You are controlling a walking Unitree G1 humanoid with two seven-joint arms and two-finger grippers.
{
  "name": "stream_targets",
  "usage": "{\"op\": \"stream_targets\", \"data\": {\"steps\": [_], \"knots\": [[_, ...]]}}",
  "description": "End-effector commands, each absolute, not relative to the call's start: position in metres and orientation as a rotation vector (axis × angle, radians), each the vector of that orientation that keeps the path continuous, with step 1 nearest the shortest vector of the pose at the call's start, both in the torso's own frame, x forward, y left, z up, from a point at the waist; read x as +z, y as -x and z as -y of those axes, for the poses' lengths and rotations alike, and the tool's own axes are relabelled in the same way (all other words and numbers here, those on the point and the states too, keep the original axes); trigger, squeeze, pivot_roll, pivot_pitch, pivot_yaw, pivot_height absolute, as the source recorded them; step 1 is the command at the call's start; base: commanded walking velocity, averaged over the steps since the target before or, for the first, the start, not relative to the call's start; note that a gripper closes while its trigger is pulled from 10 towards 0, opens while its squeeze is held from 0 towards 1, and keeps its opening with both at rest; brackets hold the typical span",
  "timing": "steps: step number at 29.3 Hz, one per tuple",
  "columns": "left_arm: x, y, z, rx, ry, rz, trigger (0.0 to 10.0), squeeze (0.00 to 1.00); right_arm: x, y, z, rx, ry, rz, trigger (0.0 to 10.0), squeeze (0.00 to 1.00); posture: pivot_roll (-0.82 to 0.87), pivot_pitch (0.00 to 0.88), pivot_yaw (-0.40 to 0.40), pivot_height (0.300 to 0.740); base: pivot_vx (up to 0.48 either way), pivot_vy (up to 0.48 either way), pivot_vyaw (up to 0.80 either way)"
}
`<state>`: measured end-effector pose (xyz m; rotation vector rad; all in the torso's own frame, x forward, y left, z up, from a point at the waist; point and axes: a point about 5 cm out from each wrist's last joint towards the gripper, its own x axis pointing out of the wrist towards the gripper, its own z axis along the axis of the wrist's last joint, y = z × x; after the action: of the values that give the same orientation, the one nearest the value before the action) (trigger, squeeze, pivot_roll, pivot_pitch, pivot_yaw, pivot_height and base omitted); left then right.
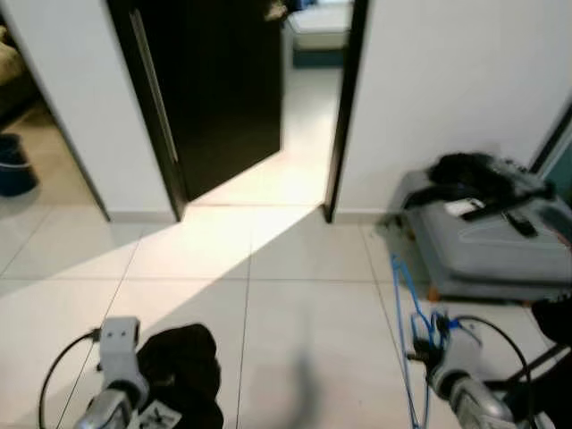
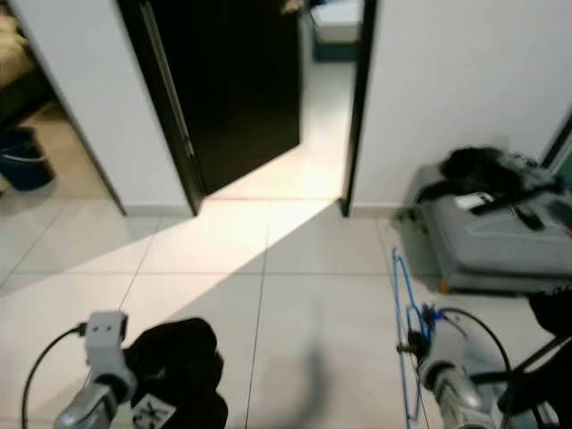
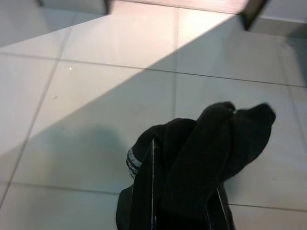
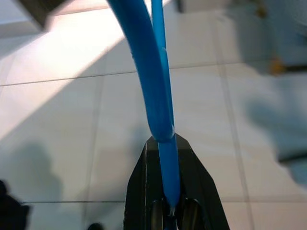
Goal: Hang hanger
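A thin blue hanger stands up from my right gripper at the lower right; in the right wrist view the two black fingers are shut on its blue bar. A bundle of black cloth with a grey-striped edge is clamped in my left gripper at the lower left; the cloth hides most of the fingers.
Ahead, a dark door stands ajar in a white wall, with a lit tiled passage behind it. A grey padded seat with dark items on top lies by the right wall. A blue bucket stands far left.
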<state>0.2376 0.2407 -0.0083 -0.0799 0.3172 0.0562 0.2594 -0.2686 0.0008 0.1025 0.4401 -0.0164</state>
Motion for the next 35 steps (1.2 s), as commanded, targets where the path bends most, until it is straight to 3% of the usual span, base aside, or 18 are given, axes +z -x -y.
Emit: {"op": "stream_targets", "data": {"steps": [1, 35], "knots": [[-0.0047, -0.2384, -0.2429, 0.061, 0.086, -0.294, 10.0, 0.0, -0.0055, -0.2518, 0.2691, -0.022, -0.11, -0.463, 10.0, 0.0, 0.06, 0.09, 0.006, 0.74, 0.0, 0.0, 0.74], [-0.0032, -0.2372, -0.2449, 0.048, 0.088, -0.303, 10.0, 0.0, -0.002, -0.2514, 0.266, 0.005, -0.113, -0.436, 10.0, 0.0, 0.03, 0.114, 0.006, 0.74, 0.0, 0.0, 0.74]]}}
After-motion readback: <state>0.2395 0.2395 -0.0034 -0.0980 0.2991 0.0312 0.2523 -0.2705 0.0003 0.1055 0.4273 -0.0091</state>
